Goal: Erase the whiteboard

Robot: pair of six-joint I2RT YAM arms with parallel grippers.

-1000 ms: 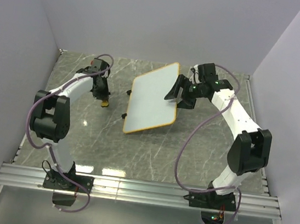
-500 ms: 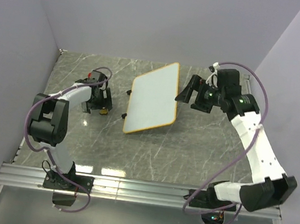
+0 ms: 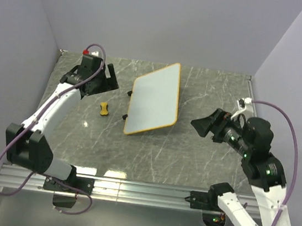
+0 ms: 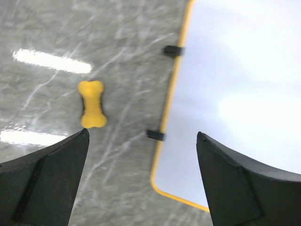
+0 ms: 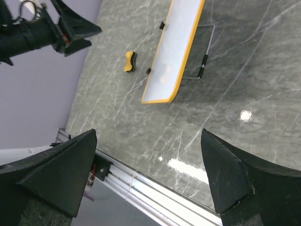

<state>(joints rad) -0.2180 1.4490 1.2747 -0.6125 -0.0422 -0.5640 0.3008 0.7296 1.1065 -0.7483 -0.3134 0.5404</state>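
The whiteboard is a white board with an orange rim, propped at a tilt in the middle of the table, and its face looks clean. In the left wrist view the whiteboard fills the right side, with black clips on its edge. A small yellow-and-black eraser lies on the table left of it, also seen as the eraser. My left gripper hovers open above and behind the eraser, holding nothing. My right gripper hangs open to the right of the board, apart from it.
A wire stand props the whiteboard from behind. The aluminium rail runs along the near table edge. Grey walls close in the left, back and right sides. The left arm shows in the right wrist view.
My left gripper opened, left the eraser on the table, and lifted back toward the far left. My right gripper drew away from the board's right edge toward the near right.
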